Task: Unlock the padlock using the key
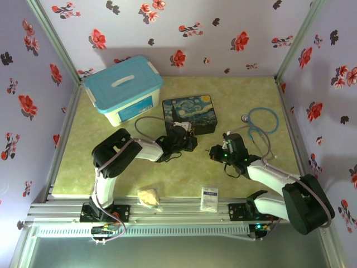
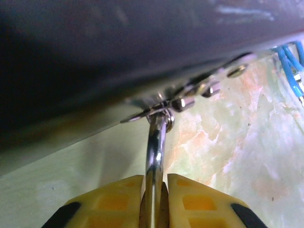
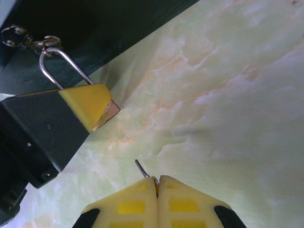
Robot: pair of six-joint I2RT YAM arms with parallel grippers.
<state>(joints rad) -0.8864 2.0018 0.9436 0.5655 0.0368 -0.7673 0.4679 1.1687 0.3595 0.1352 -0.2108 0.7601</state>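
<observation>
The left gripper (image 2: 154, 184) is clamped on the padlock (image 3: 109, 111), mid-table against the near side of the starry-night tin (image 1: 189, 113). Its shackle (image 3: 61, 70) points into a metal ring (image 2: 164, 116) there, brass base toward the right arm. The right gripper (image 3: 157, 183), closed, pinches the key (image 3: 140, 168), whose tip is aimed at that base, near but apart.

1. White links and black, rounded joint housings are seen on the left arm (image 1: 114, 153) and the right arm (image 1: 273, 180).
2. A thin grey cable (image 1: 146, 118) is looped just behind the left gripper (image 1: 187, 140).
3. Small green lights (image 1: 224, 149) are lit just behind the right gripper (image 1: 214, 152).
4. Yellow fingers (image 3: 128, 206) with rectangular recesses and black bases are fitted to both grippers.
5. Small screws (image 3: 46, 174) are set in the left gripper's black housing.
</observation>
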